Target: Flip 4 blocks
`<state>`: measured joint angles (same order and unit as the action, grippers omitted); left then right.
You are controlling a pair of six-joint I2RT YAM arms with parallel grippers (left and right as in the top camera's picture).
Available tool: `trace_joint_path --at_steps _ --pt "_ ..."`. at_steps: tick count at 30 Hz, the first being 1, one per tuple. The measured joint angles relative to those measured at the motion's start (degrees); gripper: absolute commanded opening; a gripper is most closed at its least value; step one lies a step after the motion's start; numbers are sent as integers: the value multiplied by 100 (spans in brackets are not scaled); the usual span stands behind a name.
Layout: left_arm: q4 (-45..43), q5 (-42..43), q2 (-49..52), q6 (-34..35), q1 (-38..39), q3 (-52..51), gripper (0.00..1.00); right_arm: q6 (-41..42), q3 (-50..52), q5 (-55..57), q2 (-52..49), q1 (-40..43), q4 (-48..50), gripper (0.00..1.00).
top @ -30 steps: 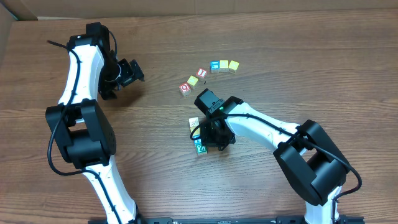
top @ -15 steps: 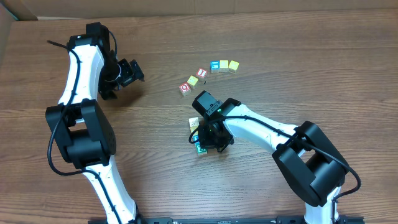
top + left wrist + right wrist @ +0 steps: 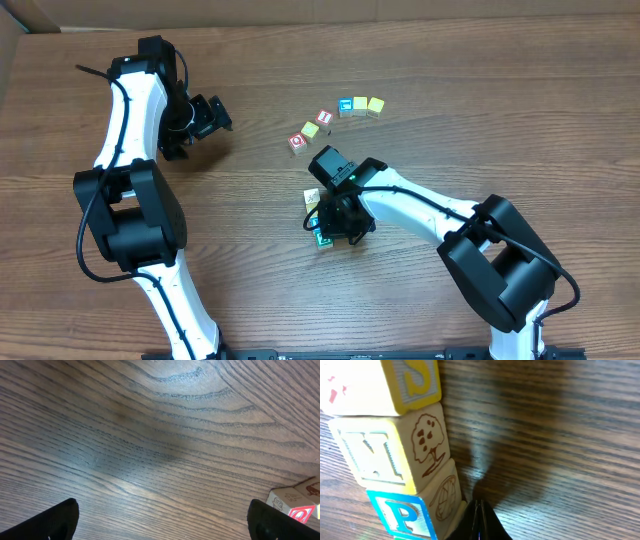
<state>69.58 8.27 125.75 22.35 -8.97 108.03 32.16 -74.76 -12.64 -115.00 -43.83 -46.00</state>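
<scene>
Four task blocks lie in one tight line near the middle of the table (image 3: 470, 80), touching face to face. In order they are the cream-topped block, the yellow block (image 3: 395, 382), the blue P block (image 3: 407, 515) and the teal block (image 3: 322, 240) at the near end.

Progress: no frame tells a flipped face from an unflipped one, so the count done cannot be read. My judgement is that the blue P block is the step in hand. The right gripper (image 3: 480, 519) has its fingers pressed together on nothing, and its tip is low against that block's side face. It looks set to nudge or tip the block, not to pinch it. I take it that at least this block is left to do. The left gripper (image 3: 210, 118) is spread wide over bare wood, well apart from the line, and takes no part.

View comparison:
- Overhead shows both arms and the layout. It also shows a scatter of loose cubes (image 3: 360, 104) further back. The right gripper hides the middle of the line, and no letters are legible.
- Right wrist shows the letters S, N and P, a tree drawing on the yellow block's side and a round drawing on the blue one's side. It also shows how near the tip is. The teal block barely shows here, and nothing else does.
- Left wrist shows wood grain, a dark fingertip in each lower corner, and a red-faced cube (image 3: 302, 512) at the right edge. None of the task blocks appear.
</scene>
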Motion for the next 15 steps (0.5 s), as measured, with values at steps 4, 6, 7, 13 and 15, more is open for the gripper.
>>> trace_joint_path --at_steps 4,6,7,13,15 --pt "0 0 0 0 0 0 100 0 0 -4 0 -52 2 4" --pt "0 0 0 0 0 0 100 0 0 -4 0 -52 7 4" --pt "0 0 0 0 0 0 100 0 0 -2 0 -52 7 4" --pt "0 0 0 0 0 0 100 -2 0 -2 0 -52 9 4" --pt "0 0 0 0 0 0 100 -2 0 22 0 -52 4 4"
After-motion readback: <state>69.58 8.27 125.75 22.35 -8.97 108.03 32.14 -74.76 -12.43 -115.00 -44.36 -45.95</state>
